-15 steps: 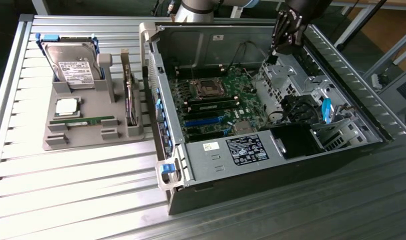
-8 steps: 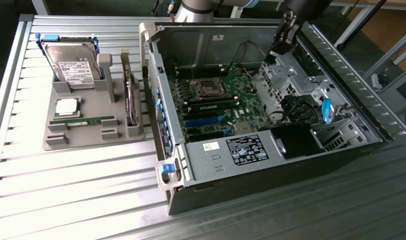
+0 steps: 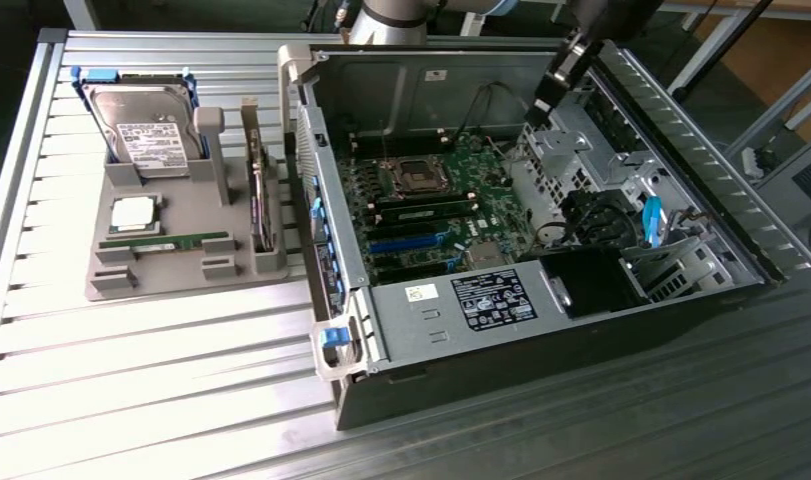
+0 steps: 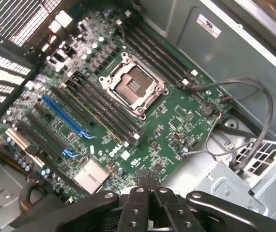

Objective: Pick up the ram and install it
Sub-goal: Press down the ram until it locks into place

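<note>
- The tool hangs over the open computer case with its two black fingers pressed together and nothing between them.
- Below the tool lies the green motherboard, which serves here as the landmark.
- At the middle of the motherboard sits the CPU socket, its metal frame open and the seat bare.
- Long black memory slots run along one side of the socket, and another set runs along its far side.
- In the exterior view one RAM stick already sits in a slot just beside the socket, on the motherboard.
- Blue expansion slots lie past the memory slots, further from the socket.
- The ram lies outside the case, flat in the grey parts tray on the slatted desk, toward the exterior view's left of the motherboard.
- On the same tray a square silver CPU rests just behind the ram, and a hard drive stands behind that.
</note>
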{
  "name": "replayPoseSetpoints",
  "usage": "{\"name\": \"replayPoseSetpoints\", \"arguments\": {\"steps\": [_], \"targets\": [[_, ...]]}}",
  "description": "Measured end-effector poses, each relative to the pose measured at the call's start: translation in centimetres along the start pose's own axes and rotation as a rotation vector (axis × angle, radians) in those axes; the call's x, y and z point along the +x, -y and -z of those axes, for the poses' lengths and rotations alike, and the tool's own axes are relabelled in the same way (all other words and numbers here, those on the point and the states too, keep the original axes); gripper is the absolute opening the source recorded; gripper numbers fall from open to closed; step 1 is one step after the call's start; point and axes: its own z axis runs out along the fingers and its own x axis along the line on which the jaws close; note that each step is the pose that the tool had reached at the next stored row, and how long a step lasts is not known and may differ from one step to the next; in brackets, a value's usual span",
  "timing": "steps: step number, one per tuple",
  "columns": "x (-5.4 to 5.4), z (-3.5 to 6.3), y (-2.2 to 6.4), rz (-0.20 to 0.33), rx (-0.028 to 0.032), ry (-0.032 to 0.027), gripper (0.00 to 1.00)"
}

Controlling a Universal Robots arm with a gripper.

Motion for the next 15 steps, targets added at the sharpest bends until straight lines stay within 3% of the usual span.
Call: {"name": "replayPoseSetpoints", "arguments": {"steps": [4, 9, 12, 15], "targets": [[0.00, 0.00, 0.00, -0.078, -0.0032, 0.0053, 0.09], [0.00, 0.00, 0.00, -0.254, -0.0103, 0.0171, 0.09], [0.00, 0.00, 0.00, -0.324, -0.0130, 0.0218, 0.09], [0.00, -0.02, 0.00, -0.443, -0.0179, 0.0299, 0.09]]}}
